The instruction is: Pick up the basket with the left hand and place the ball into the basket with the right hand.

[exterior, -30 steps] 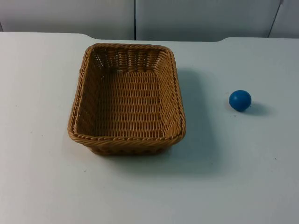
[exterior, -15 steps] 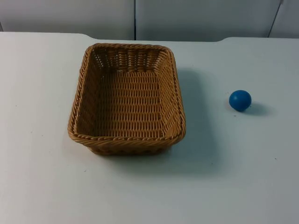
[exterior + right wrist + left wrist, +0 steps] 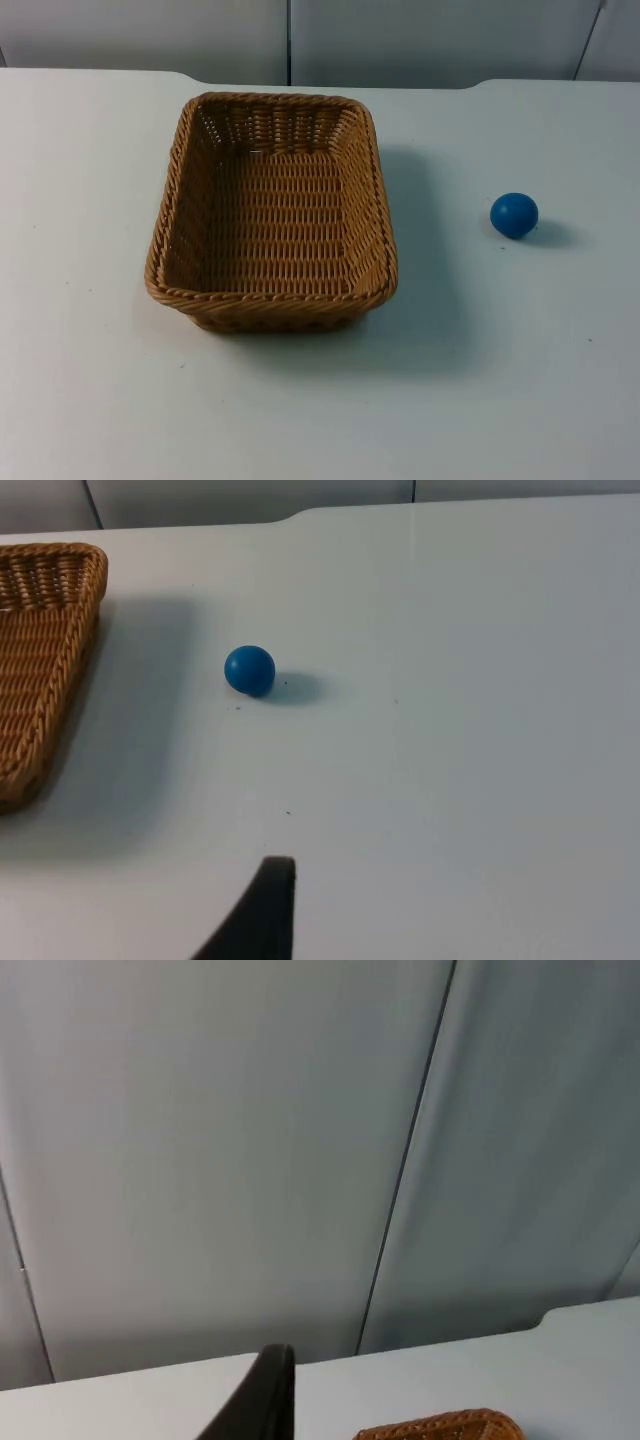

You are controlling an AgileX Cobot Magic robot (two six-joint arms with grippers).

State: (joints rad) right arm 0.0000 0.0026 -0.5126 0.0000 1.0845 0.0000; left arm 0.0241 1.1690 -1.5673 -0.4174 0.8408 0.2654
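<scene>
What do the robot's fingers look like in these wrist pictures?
Little of them is visible. The left gripper's finger is a black, smooth, curved tip that narrows toward its end. The right gripper's finger looks the same: black, matte, curved. No markings can be made out.

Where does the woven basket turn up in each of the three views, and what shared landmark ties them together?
Top view: the basket sits left of centre on the white table, well apart from the blue ball.
Left wrist view: a corner of its rim.
Right wrist view: one end, apart from the ball.
Shared landmark: the grey partition wall.
</scene>
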